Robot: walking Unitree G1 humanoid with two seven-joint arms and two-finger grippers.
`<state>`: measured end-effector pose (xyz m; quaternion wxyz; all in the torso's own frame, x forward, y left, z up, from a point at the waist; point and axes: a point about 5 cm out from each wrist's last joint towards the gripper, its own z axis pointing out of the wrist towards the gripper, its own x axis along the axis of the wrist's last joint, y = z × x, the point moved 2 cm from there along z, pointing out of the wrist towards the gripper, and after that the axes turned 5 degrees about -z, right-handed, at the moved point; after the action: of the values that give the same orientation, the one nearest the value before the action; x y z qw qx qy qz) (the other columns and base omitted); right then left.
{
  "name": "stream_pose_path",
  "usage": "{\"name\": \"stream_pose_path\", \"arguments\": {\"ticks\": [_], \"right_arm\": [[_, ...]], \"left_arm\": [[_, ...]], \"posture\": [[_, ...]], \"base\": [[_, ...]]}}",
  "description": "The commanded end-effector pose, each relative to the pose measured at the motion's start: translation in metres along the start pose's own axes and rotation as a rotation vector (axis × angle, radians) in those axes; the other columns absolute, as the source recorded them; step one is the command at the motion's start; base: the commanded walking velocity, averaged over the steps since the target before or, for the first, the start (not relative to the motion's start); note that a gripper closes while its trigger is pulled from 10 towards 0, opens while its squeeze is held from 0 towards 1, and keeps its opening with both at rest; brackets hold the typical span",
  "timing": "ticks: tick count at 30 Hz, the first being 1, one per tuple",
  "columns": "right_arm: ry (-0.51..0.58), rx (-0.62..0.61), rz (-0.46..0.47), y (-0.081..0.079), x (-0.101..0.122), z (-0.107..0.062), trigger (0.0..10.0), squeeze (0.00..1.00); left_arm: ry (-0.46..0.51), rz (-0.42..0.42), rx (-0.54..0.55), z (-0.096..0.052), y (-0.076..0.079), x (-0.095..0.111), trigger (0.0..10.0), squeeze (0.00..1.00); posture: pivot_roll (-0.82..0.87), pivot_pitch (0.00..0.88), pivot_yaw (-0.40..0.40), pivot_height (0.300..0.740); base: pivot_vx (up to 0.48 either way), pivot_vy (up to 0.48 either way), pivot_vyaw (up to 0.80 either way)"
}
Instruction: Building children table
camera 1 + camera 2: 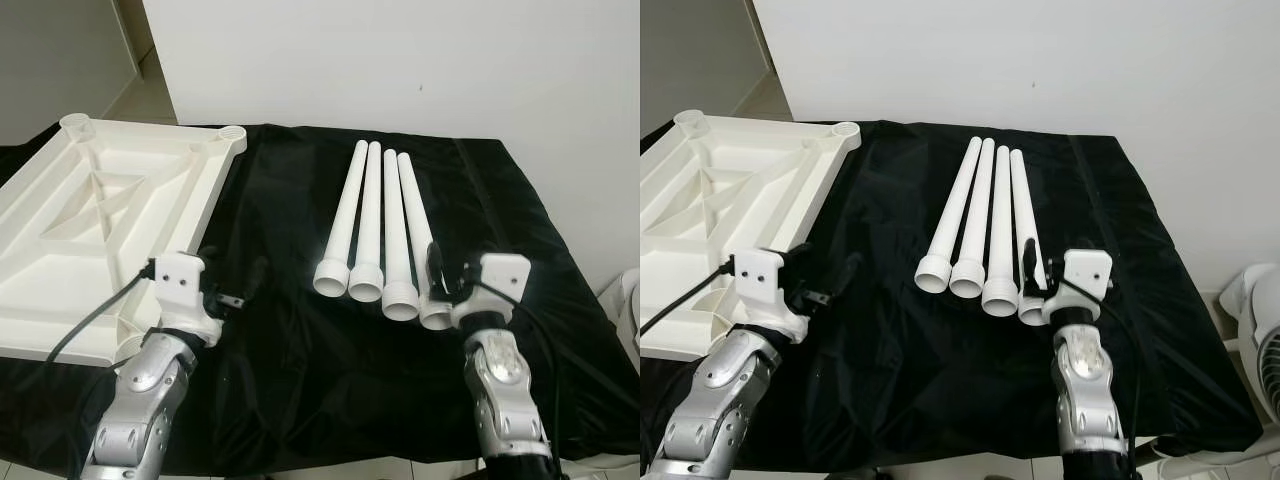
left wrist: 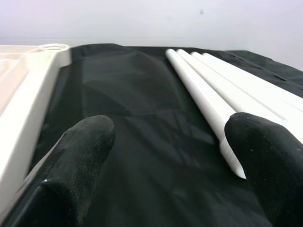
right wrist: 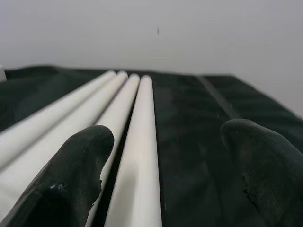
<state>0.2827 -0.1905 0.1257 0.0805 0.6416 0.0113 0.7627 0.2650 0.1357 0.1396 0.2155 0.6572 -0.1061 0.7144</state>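
A white plastic tabletop [image 1: 100, 220] lies upside down on the left of the black-covered table, its round leg sockets [image 1: 232, 133] facing up. Several white tube legs [image 1: 375, 215] lie side by side in the middle, wide ends toward me. My left gripper [image 1: 238, 285] hovers open over bare cloth between the tabletop and the legs; in the left wrist view the left gripper [image 2: 170, 156] holds nothing. My right gripper [image 1: 447, 280] is open at the near end of the rightmost leg [image 3: 137, 156], which runs between its fingers [image 3: 78, 175].
Black cloth [image 1: 300, 360] covers the whole table, which stands against a white wall [image 1: 400, 60]. A white fan [image 1: 1255, 330] stands off the right edge. At the back left is an opening with tiled floor [image 1: 150, 95].
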Motion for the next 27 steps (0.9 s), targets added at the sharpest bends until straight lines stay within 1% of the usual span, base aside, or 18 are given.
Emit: {"name": "stream_pose_path", "arguments": {"ticks": [1, 2, 3, 5, 8, 10, 11, 15, 18, 20, 22, 27], "right_arm": [[-0.013, -0.008, 0.012, 0.001, -0.001, -0.005, 10.0, 0.0], [-0.03, -0.008, 0.014, 0.001, -0.005, -0.009, 10.0, 0.0], [-0.03, -0.008, 0.014, 0.001, -0.005, -0.009, 10.0, 0.0], [-0.07, 0.014, 0.025, -0.001, -0.014, -0.019, 10.0, 0.0], [-0.097, 0.047, 0.032, -0.005, -0.019, -0.023, 10.0, 0.0], [-0.122, 0.086, 0.043, -0.008, -0.024, -0.02, 10.0, 0.0], [-0.122, 0.086, 0.043, -0.008, -0.024, -0.02, 10.0, 0.0], [-0.147, 0.135, 0.024, -0.011, -0.028, -0.014, 10.0, 0.0], [-0.151, 0.147, 0.019, -0.011, -0.028, -0.012, 10.0, 0.0], [-0.167, 0.157, 0.023, -0.012, -0.03, -0.012, 10.0, 0.0], [-0.214, 0.185, 0.015, -0.014, -0.037, -0.011, 10.0, 0.0], [-0.235, 0.194, 0.014, -0.014, -0.04, -0.011, 10.0, 0.0]], "left_arm": [[-0.028, 0.004, -0.069, -0.003, 0.008, -0.003, 10.0, 0.0], [-0.034, 0.001, -0.088, -0.004, 0.012, -0.003, 10.0, 0.0], [-0.034, 0.001, -0.088, -0.004, 0.012, -0.003, 10.0, 0.0], [-0.038, -0.001, -0.113, -0.006, 0.017, -0.003, 10.0, 0.0], [-0.041, -0.003, -0.118, -0.005, 0.019, -0.003, 10.0, 0.0], [-0.043, 0.003, -0.125, -0.004, 0.02, -0.003, 10.0, 0.0], [-0.043, 0.003, -0.125, -0.004, 0.02, -0.003, 10.0, 0.0], [-0.049, 0.008, -0.147, -0.002, 0.023, -0.002, 10.0, 0.0], [-0.052, 0.005, -0.155, -0.002, 0.025, -0.002, 10.0, 0.0], [-0.054, 0.008, -0.159, -0.002, 0.026, -0.001, 10.0, 0.0], [-0.052, 0.018, -0.169, -0.001, 0.029, 0.001, 10.0, 0.0], [-0.05, 0.024, -0.172, -0.001, 0.03, 0.002, 10.0, 0.0]], "posture": [[0.02, 0.015, 0.029, 0.74], [0.02, 0.014, 0.031, 0.74], [0.02, 0.014, 0.031, 0.74], [0.02, 0.013, 0.035, 0.74], [0.02, 0.01, 0.038, 0.74], [0.02, 0.009, 0.039, 0.74], [0.02, 0.009, 0.039, 0.74], [0.02, 0.009, 0.039, 0.74], [0.02, 0.009, 0.039, 0.74], [0.03, 0.01, 0.036, 0.74], [0.04, 0.012, 0.028, 0.74], [0.04, 0.013, 0.027, 0.74]], "base": [[0.0, 0.0, 0.0], [0.0, 0.0, 0.0], [0.0, 0.0, 0.0], [0.0, 0.0, 0.0], [0.0, 0.0, 0.0], [0.0, 0.0, 0.0], [0.0, 0.0, 0.0], [0.0, 0.0, 0.0], [0.0, 0.0, 0.0], [0.0, 0.0, 0.0], [0.0, 0.0, 0.0], [0.0, 0.0, 0.0]]}}
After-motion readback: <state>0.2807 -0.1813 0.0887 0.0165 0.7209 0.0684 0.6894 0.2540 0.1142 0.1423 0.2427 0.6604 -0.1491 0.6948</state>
